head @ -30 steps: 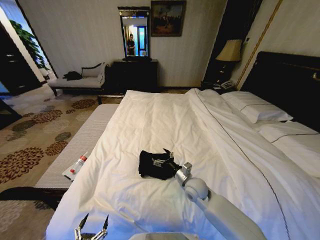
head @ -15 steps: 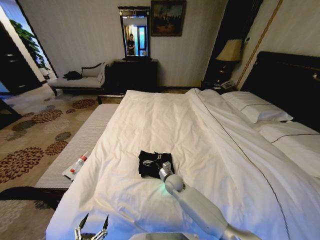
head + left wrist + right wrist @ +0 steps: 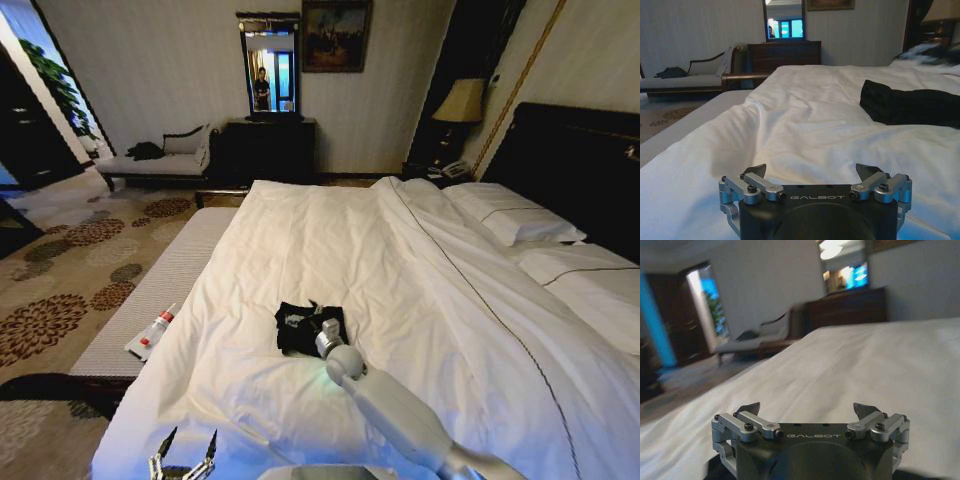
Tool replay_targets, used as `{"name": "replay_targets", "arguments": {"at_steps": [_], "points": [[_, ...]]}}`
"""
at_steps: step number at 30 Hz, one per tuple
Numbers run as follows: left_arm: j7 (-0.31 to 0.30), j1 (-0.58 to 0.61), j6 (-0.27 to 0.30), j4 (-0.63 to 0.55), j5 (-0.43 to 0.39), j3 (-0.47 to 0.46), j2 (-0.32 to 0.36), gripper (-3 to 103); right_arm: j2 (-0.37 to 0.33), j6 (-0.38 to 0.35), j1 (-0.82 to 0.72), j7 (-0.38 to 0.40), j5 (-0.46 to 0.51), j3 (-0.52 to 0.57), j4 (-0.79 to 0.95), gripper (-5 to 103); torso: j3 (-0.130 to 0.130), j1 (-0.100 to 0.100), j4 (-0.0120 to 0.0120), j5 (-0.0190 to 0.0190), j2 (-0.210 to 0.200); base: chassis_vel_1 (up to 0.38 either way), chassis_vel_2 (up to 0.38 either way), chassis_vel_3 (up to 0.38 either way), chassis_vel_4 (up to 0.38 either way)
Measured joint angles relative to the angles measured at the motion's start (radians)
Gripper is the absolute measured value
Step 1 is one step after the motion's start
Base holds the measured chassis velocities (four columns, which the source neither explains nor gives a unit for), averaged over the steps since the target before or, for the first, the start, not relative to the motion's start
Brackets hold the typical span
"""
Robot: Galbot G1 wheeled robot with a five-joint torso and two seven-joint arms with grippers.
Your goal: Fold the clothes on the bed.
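A black T-shirt [image 3: 305, 327] is seen bunched into a small, roughly squared heap on the near half of the bed [image 3: 330, 240], lying on the white duvet [image 3: 420, 300] well short of the pillows [image 3: 515, 215] at the far right. The right gripper [image 3: 322, 318] is placed over the heap, its pale arm reaching in from the near right, and it appears to be touching or just above the cloth. In the right wrist view the fingers [image 3: 746, 410] are spread wide apart with nothing held between them, and a dark patch of the shirt is glimpsed beneath the gripper body. The left gripper [image 3: 184, 452] is parked low at the near left edge of the bed, well apart from the shirt; its dark fingertips [image 3: 754, 171] are likewise held wide apart and empty, and the shirt is viewed from there as a dark mound farther along the duvet. A padded bench [image 3: 160, 290] runs along the left side of the bed, with a small red and white tube [image 3: 152, 331] lying on it. A dark dresser [image 3: 268, 150] and a mirror [image 3: 270, 68] are set against the far wall.
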Motion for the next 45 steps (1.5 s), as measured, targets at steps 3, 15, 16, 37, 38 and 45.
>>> {"name": "replay_targets", "arguments": {"at_steps": [3, 15, 16, 37, 38, 45], "points": [[0.0, 0.0, 0.0, 0.0, 0.0, 0.0, 0.0, 100, -0.051, 0.023, -0.086, -0.005, -0.031, 0.113, 0.056, 100, 0.0, 0.0, -0.0005, -0.0001, 0.0, 0.0, 0.0, 0.0, 0.0], [0.0, 0.0, 0.0, 0.0, 0.0, 0.0, 0.0, 100, 0.033, 0.384, -0.704, -0.253, -0.3, 0.793, 0.146, 100, 0.0, 0.0, -0.0006, 0.0, 0.0, 0.0, 0.0, 0.0, 0.0], [0.0, 0.0, 0.0, 0.0, 0.0, 0.0, 0.0, 100, 0.033, 0.384, -0.704, -0.253, -0.3, 0.793, 0.146, 100, 0.0, 0.0, -0.0006, 0.0, 0.0, 0.0, 0.0, 0.0, 0.0], [0.0, 0.0, 0.0, 0.0, 0.0, 0.0, 0.0, 100, 0.213, 0.787, -1.09, -0.41, -0.404, 0.969, 0.185, 100, 0.0, 0.0, -0.0003, -0.0002, 0.0, 0.0, 0.0, 0.0, 0.0], [0.0, 0.0, 0.0, 0.0, 0.0, 0.0, 0.0, 100, 0.218, 0.799, -1.097, -0.421, -0.404, 0.97, 0.188, 100, 0.0, 0.0, -0.0003, -0.0002, 0.0, 0.0, 0.0, 0.0, 0.0], [0.0, 0.0, 0.0, 0.0, 0.0, 0.0, 0.0, 100, 0.219, 0.804, -1.098, -0.427, -0.404, 0.97, 0.19, 100, 0.0, 0.0, -0.0001, -0.0001, 0.0, 0.0, 0.0, 0.0, 0.0]]}}
